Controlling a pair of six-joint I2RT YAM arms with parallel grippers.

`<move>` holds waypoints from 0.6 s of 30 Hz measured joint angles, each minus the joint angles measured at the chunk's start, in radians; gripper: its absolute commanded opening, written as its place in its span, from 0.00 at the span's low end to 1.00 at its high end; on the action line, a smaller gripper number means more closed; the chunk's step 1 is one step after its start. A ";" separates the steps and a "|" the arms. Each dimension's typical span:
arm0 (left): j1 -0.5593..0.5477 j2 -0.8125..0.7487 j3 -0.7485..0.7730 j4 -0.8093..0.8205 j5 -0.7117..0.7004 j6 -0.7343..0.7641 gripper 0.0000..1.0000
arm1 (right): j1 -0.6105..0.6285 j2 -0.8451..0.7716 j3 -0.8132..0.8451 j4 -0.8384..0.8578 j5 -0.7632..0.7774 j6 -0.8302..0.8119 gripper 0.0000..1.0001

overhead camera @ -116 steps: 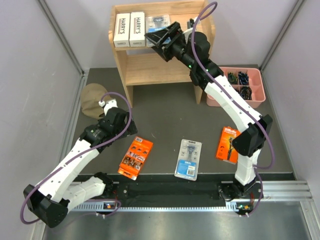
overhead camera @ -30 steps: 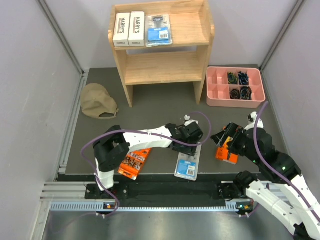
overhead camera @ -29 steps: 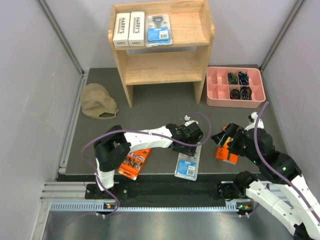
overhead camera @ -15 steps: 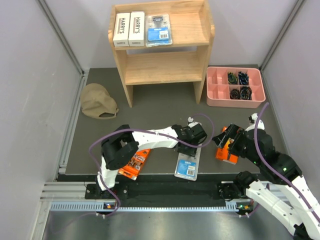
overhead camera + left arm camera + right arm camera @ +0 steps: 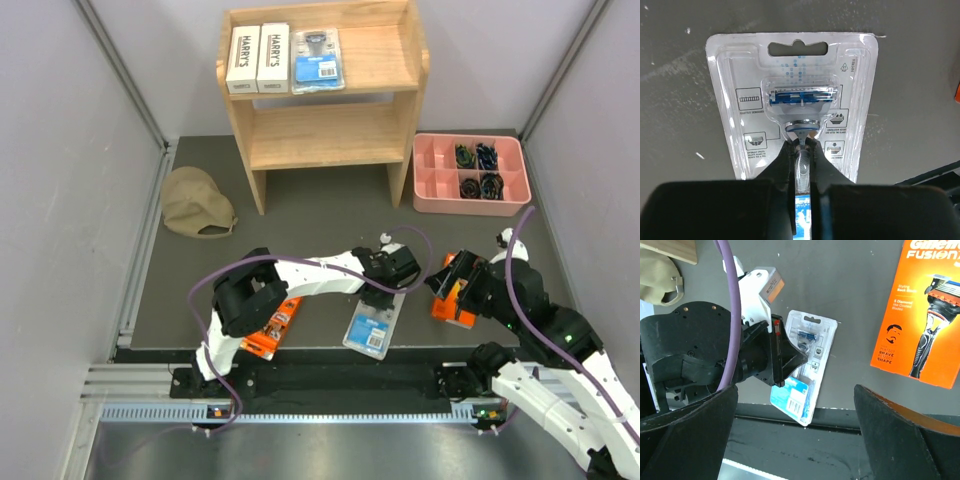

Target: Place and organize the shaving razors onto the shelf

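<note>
1. Your left gripper (image 5: 801,145) is clamped on the clear blister pack (image 5: 795,75), its fingers pinching the raised bubble over the razor's handle, just below the blade head.
2. The pack lies face up on the dark mat (image 5: 330,215), near the front edge, between the two orange packs. One orange pack (image 5: 268,325) sits partly under your left arm. The other orange pack (image 5: 925,315) lies below your right gripper (image 5: 452,280).
3. Your right gripper hangs wide open and holds nothing.
4. Expect the pack to be light. The plastic shell looks glossy and probably slippery. The flat card border likely flexes, while the moulded bubble is the stiffest part, so your present hold looks like the sound one. An edge grip would probably let it bend or twist out.
5. Its long axis runs roughly from the near edge towards the shelf (image 5: 325,135), a little skewed. The hang-hole end points towards the shelf and the blue label end towards you.
6. On the top tier, two white Harry's boxes (image 5: 258,58) and a matching blister pack (image 5: 318,58) lie side by side, long axes front to back. Bare wood shows to their right, which looks the natural spot for this one.
</note>
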State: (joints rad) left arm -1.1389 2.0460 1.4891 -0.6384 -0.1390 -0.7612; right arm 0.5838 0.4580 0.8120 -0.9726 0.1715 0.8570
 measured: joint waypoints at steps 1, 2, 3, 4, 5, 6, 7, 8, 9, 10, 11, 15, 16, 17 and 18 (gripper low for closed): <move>0.000 0.000 0.002 -0.002 -0.002 0.000 0.00 | 0.000 0.000 -0.002 0.000 -0.002 0.000 0.99; -0.001 0.000 0.003 -0.004 -0.004 0.000 0.00 | 0.000 0.000 -0.003 0.001 -0.002 0.000 0.99; -0.001 0.000 0.003 -0.005 -0.005 0.000 0.00 | 0.000 0.000 -0.003 0.000 -0.003 0.000 0.99; -0.002 0.000 0.003 -0.005 -0.006 0.000 0.00 | 0.000 0.000 -0.003 0.000 -0.003 0.000 0.99; -0.002 0.000 0.003 -0.006 -0.008 0.000 0.00 | 0.000 0.000 -0.003 0.000 -0.004 0.000 0.99; -0.002 0.000 0.003 -0.006 -0.010 0.000 0.00 | 0.000 0.000 -0.003 0.000 -0.003 0.000 0.99; -0.003 0.000 0.004 -0.006 -0.012 0.000 0.00 | 0.000 0.000 -0.003 0.000 -0.003 0.000 0.99; -0.004 0.000 0.005 -0.009 -0.016 0.000 0.00 | 0.000 0.000 -0.003 0.000 -0.003 0.000 0.99; -0.004 -0.002 0.006 -0.011 -0.020 0.000 0.00 | 0.000 0.000 -0.003 0.000 -0.003 0.000 0.99; -0.005 -0.002 0.007 -0.013 -0.026 0.000 0.00 | 0.000 0.000 -0.003 0.000 -0.003 0.000 0.99; -0.006 -0.004 0.010 -0.020 -0.040 0.001 0.00 | 0.000 0.000 -0.003 0.000 -0.003 0.000 0.99; -0.005 -0.023 0.016 -0.054 -0.098 0.008 0.00 | 0.000 0.003 0.000 0.006 -0.003 -0.001 0.99; -0.005 -0.033 0.017 -0.062 -0.114 0.010 0.00 | 0.000 0.007 0.003 0.011 -0.003 -0.001 0.99; -0.005 -0.044 0.017 -0.069 -0.124 0.011 0.00 | 0.000 0.010 0.005 0.015 -0.004 -0.001 0.99; -0.005 -0.060 0.017 -0.076 -0.137 0.012 0.00 | 0.000 0.016 0.010 0.018 -0.003 -0.002 0.99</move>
State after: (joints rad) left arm -1.1435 1.9858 1.5059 -0.7143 -0.2760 -0.7490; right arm 0.5838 0.4736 0.8215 -0.9550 0.1680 0.8555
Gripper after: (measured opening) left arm 0.140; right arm 0.988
